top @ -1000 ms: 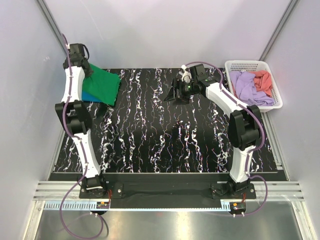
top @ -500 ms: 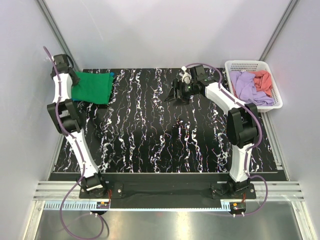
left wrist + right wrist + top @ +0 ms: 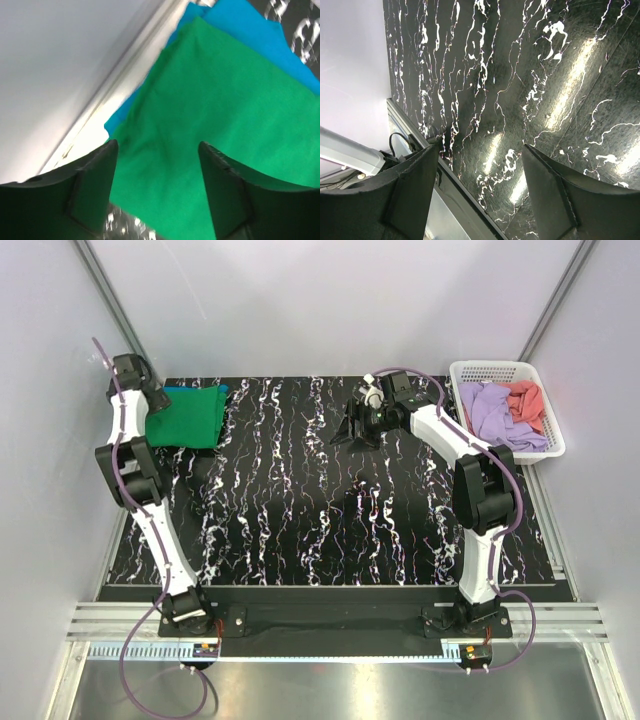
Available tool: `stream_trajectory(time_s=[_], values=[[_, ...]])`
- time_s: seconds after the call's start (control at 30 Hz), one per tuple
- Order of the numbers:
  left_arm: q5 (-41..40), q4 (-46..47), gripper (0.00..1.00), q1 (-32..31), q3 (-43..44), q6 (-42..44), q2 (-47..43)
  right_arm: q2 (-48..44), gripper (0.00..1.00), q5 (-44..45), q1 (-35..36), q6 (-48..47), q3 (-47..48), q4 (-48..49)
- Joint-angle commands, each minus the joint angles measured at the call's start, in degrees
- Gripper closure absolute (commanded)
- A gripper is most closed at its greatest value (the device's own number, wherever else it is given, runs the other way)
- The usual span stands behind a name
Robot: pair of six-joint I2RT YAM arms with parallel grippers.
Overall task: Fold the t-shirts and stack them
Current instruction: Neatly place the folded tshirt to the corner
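A bright green folded t-shirt [image 3: 186,420] lies at the table's far left corner on top of a teal-blue folded t-shirt [image 3: 196,390], whose edge shows along the back. In the left wrist view the green shirt [image 3: 225,115] covers most of the teal-blue one [image 3: 250,30]. My left gripper [image 3: 157,147] hovers open just over the green shirt's left edge, with nothing between its fingers. My right gripper [image 3: 350,428] hangs open and empty above the back middle of the table. A lilac t-shirt [image 3: 490,412] and a coral t-shirt [image 3: 526,400] lie crumpled in the basket.
The white lattice basket [image 3: 500,367] stands on the table's back right corner. The black marbled table top [image 3: 320,510] runs between the arms. A pale wall and a metal rail [image 3: 125,70] run close along the folded stack's left side.
My left gripper swung the green shirt left, squared it over the teal-blue one, then opened and let it go. The right arm has hardly moved.
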Motion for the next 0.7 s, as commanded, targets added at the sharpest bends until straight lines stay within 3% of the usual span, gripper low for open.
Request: stream_trajectory(time_s=[0.0,0.13,0.2,0.27,0.37,0.47,0.67], values=[[-2.82,2.76,0.24,-3.06,-3.01,1.70,-10.21,-0.21,0.24,-0.35,-0.23,0.49,2.65,0.84],[-3.61,-4.16,0.14,-8.94,-4.79,2.32,-14.44,-1.17,0.20,2.10,-0.23,1.72,4.50,0.04],[-4.31,-6.89,0.10,-15.26,-8.11,1.97,-18.82,-2.31,0.15,7.10,-0.15,3.90,4.41,-0.22],[-1.95,-6.38,0.01,-22.79,-14.24,1.62,-25.47,-4.77,0.01,12.46,-0.32,5.93,3.89,0.13],[1.13,-6.02,0.01,-32.64,-18.14,1.18,-30.34,-8.20,0.00,18.52,-0.32,9.45,4.32,-0.04],[5.87,-6.38,0.01,-38.38,-22.88,-0.84,-36.05,-13.38,0.00,28.51,-0.32,12.79,2.93,-4.60],[16.50,-0.41,0.01,-42.97,-42.46,-3.83,-51.69,-25.07,0.00,37.00,-0.50,16.05,-3.92,-13.66]])
